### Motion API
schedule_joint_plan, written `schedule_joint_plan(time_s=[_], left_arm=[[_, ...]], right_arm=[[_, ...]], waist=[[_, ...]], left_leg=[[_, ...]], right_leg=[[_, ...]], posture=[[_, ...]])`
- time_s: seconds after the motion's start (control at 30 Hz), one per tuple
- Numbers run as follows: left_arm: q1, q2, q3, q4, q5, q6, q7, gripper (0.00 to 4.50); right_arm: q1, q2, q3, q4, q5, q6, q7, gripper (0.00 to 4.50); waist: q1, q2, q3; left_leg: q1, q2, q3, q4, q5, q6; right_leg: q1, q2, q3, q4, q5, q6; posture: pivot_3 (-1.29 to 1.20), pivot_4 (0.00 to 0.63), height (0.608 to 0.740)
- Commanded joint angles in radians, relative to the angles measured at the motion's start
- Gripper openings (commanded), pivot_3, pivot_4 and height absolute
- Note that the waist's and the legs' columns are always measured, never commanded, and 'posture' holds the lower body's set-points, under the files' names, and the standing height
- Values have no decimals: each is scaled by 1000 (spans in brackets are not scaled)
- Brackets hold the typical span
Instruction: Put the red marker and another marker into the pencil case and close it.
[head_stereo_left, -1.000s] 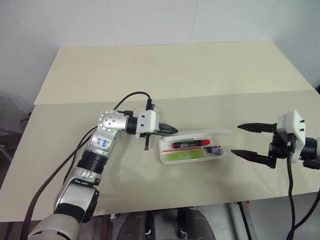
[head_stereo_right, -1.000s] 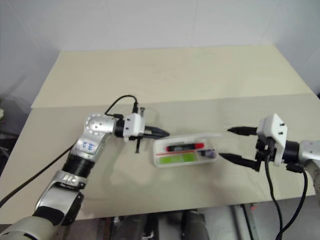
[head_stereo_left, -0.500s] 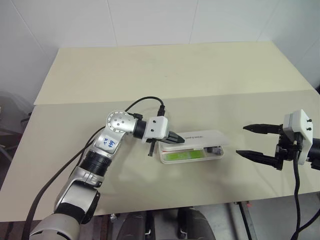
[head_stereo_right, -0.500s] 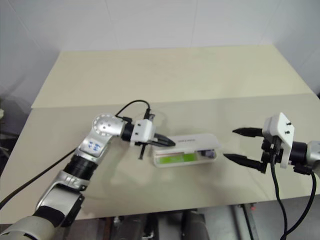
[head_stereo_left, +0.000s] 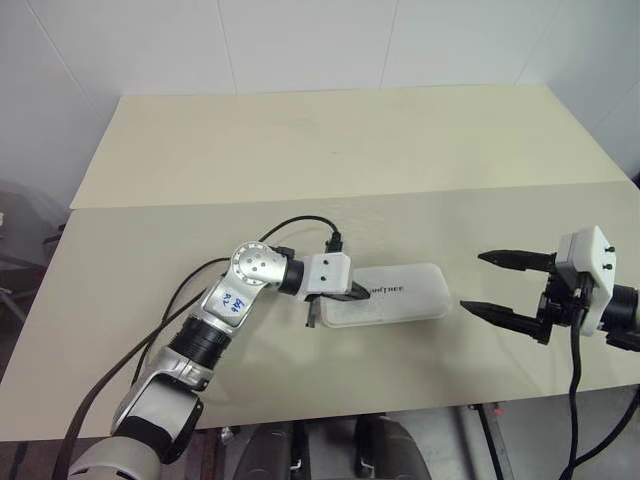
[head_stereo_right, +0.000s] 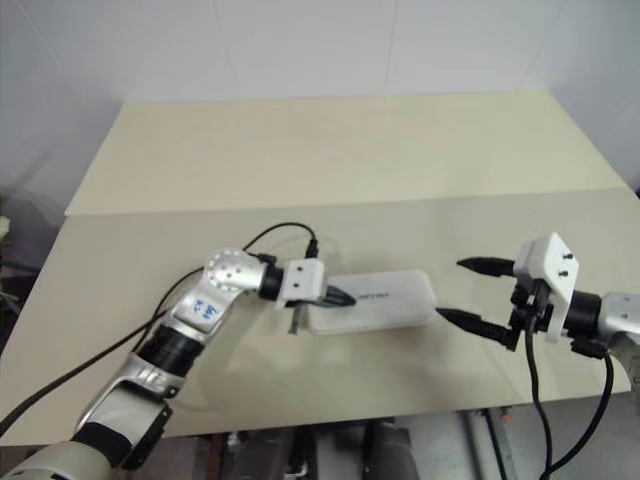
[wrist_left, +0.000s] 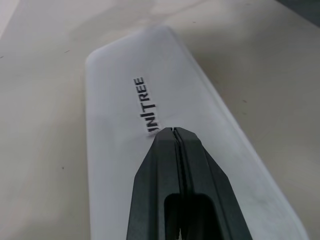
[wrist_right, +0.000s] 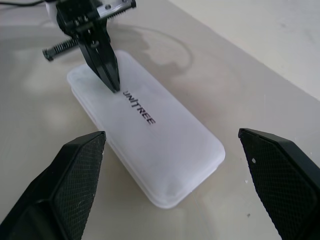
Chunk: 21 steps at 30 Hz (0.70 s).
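Near the front of the tabletop (head_stereo_left: 300, 150) lies the pencil case (head_stereo_left: 400, 300), lid down (black "UNITREE" readable), long axis running left to right, the left end effector (head_stereo_left: 362, 293) pressed together on its left end, the right end effector (head_stereo_left: 490, 282) spread wide, empty, just beyond its right end.

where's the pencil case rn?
In the eye views the pencil case lies lid-down on the near part of the table, about centre. The shut left gripper rests on its left end; the open right gripper is off to its right.
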Motion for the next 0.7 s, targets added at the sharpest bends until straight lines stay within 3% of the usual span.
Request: schedule_joint_plan(time_s=[0.03, 0.37, 0.67, 0.7], left_arm=[[14, -6, -29, -3, 38, 50, 26, 35], [31, 5, -73, -47, 56, 121, 26, 35], [71, -16, 86, -96, -41, 77, 147, 35], [73, -15, 124, -99, -40, 11, 189, 35]], right_arm=[[-7, 14, -18, -39, 25, -4, -24, 4500], [-41, 39, 27, -41, 27, -7, -46, 4500], [-78, 55, 80, 10, 5, -37, -28, 4500], [-87, 57, 91, 25, -1, -47, -21, 4500]], waist=[[0, 0, 0], [0, 0, -1], [-1, 0, -1], [-1, 0, -1]], left_leg=[[0, 0, 0, 0, 0, 0], [0, 0, -1, 0, -1, 2], [0, 0, -1, 0, -1, 2], [0, 0, -2, 0, -1, 2]], right_leg=[[0, 0, 0, 0, 0, 0], [1, 0, -1, 0, 0, 0], [0, 0, -1, 0, 0, -1], [0, 0, -1, 0, 0, -1]], posture=[[0, 150, 740], [0, 150, 740], [0, 150, 740], [0, 150, 740]])
